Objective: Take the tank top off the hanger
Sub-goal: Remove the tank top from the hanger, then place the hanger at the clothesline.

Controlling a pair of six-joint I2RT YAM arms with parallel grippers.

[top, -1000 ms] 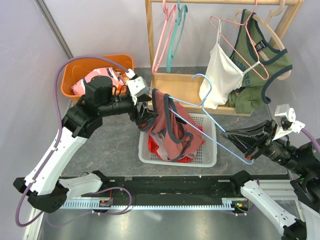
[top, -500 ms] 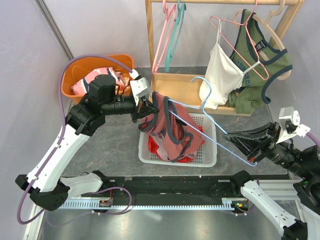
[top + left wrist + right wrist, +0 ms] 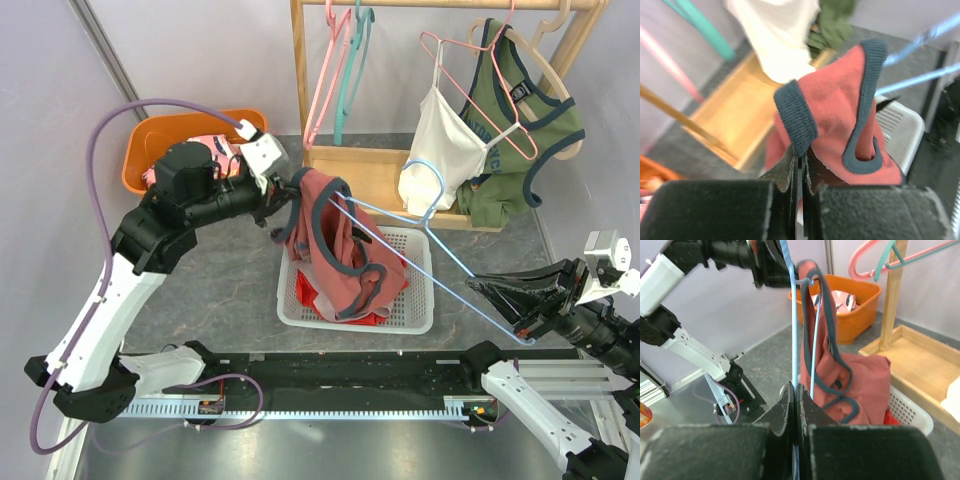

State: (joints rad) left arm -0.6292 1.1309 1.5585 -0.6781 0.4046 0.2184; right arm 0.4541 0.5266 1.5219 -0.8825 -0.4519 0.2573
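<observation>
A salmon-red tank top (image 3: 345, 250) with dark blue trim hangs from a light blue wire hanger (image 3: 440, 190) above a white basket (image 3: 420, 305). My left gripper (image 3: 288, 197) is shut on the top's upper edge, where the blue trim (image 3: 796, 120) folds over its fingertips. Most of the cloth (image 3: 835, 110) hangs past those fingers. At the lower right, my right gripper (image 3: 512, 308) is shut on the hanger's thin wire (image 3: 794, 330), which runs straight up out of its jaws. The tank top (image 3: 860, 380) drapes beside that wire.
A wooden rack (image 3: 300, 90) stands behind with pink and teal hangers, a white camisole (image 3: 445, 150) and a green top (image 3: 520, 120). An orange bin (image 3: 140, 160) of clothes sits at the back left. The basket holds more red cloth.
My left gripper closed on the tank top's upper edge and drew it up and left. My right gripper pulled the hanger to the right and nearer, sliding its end out of the top.
</observation>
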